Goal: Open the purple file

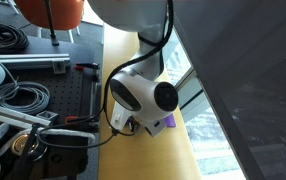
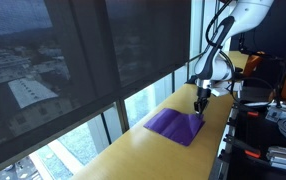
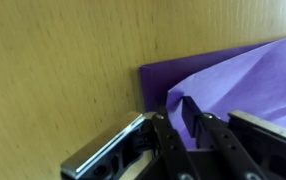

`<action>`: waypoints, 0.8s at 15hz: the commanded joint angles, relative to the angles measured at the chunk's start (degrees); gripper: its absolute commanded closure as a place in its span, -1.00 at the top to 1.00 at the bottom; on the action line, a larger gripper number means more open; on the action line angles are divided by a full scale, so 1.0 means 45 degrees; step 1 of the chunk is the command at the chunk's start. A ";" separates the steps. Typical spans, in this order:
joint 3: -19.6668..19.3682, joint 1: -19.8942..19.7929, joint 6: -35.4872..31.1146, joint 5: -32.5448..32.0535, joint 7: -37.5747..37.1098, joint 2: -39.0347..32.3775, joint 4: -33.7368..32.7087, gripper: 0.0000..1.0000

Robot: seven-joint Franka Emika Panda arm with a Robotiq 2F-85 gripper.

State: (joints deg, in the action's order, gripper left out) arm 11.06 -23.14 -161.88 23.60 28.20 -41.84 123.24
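Observation:
The purple file (image 2: 173, 126) lies flat on the yellow tabletop strip (image 2: 153, 152) beside the window. Its cover is lifted at the corner nearest the arm. My gripper (image 2: 199, 103) points down onto that raised corner. In the wrist view the two fingers (image 3: 188, 128) are close together with a fold of the purple cover (image 3: 238, 75) between them. The lower purple sheet (image 3: 155, 85) stays flat on the wood. In an exterior view only a small purple corner (image 1: 169, 121) shows beside the wrist, which hides the jaws. No white paper is visible.
The window glass with dark blinds (image 2: 83, 60) runs along one side of the strip. On the other side is a black perforated bench (image 1: 43, 95) with cables (image 1: 13, 40), and an orange chair (image 1: 53, 12) beyond it. More equipment (image 2: 273, 120) stands by the arm's base.

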 commanded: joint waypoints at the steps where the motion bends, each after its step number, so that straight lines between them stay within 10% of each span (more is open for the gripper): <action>1: 0.0305 -0.0161 0.0076 -0.0591 -0.0548 0.0025 -0.0140 -1.00; 8: -0.0463 0.1424 -0.1002 -0.1701 -0.2114 0.1322 0.0855 -0.99; 12: -0.2739 0.4052 -0.1736 -0.3348 -0.4749 0.2196 0.1655 -0.99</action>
State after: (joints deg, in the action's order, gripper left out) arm 5.93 -12.92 -167.44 13.65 14.92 -36.17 126.63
